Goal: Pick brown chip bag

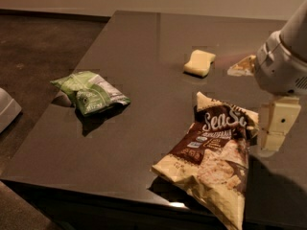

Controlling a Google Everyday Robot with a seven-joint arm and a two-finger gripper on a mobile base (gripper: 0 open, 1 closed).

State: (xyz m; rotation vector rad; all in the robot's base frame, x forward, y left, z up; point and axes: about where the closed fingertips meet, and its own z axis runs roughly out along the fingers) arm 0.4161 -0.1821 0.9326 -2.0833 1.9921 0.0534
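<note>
The brown chip bag (216, 162) lies flat near the front right edge of the dark table (144, 56). It has a dark brown front with white "Sea S" lettering and cream-yellow edges. My gripper (271, 139) hangs from the white arm (283, 66) at the right side of the view. It sits just right of the bag's upper right corner, well above the table top. The bag's right edge is partly hidden behind the gripper.
A green chip bag (91, 92) lies at the table's left side. A small pale yellow sponge-like block (199, 63) sits further back, with a gripper finger (241, 66) to its right. A white object (7, 110) is on the floor at far left.
</note>
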